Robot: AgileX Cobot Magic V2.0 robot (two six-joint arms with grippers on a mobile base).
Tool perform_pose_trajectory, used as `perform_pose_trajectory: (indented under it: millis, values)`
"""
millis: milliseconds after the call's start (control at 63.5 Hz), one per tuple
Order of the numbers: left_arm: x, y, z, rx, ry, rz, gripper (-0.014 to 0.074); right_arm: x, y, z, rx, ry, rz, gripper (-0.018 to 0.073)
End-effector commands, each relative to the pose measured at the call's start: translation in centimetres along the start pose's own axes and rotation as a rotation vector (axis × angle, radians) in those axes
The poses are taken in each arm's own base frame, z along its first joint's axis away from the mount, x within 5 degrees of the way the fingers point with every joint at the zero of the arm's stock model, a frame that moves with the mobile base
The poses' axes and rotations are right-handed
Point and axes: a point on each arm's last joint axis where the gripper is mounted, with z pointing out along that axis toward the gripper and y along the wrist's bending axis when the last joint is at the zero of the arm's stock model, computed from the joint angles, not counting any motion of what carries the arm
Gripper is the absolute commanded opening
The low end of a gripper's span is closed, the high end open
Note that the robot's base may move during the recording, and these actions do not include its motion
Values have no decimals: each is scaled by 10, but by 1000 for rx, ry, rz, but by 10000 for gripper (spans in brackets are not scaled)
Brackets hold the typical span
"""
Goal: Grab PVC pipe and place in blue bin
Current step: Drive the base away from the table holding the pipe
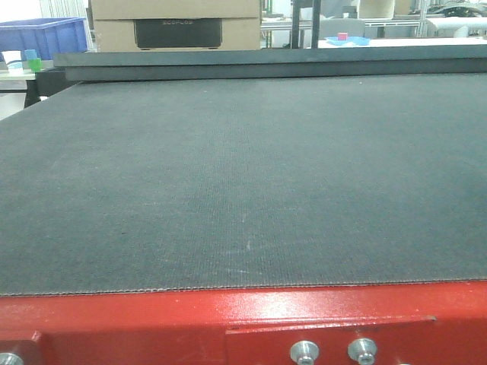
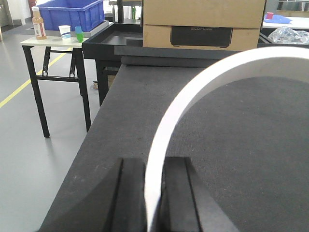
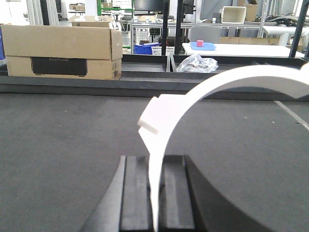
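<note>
Left gripper (image 2: 154, 166) is empty over the dark mat (image 2: 241, 145), its own white cable sweeping up and right past the jaws, while the right gripper (image 3: 155, 162) is empty likewise, the blue bin (image 2: 72, 12) far ahead-left.

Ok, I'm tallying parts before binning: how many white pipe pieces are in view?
0. No pipe is clamped in the left gripper or in the right gripper. None shows on the table; some may lie out of view.
</note>
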Motion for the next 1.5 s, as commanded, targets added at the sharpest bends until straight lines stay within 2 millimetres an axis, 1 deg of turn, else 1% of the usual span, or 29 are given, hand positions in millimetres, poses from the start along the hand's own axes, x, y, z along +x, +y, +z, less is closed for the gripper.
perform_pose_trajectory:
  millis: [0, 1480]
  values:
    - [-3, 0, -2, 0, -37, -17, -111, -2, 0, -1, 5, -27, -6, -169]
    - [-3, 0, -2, 0, -37, -17, -111, -2, 0, -1, 5, -27, -6, -169]
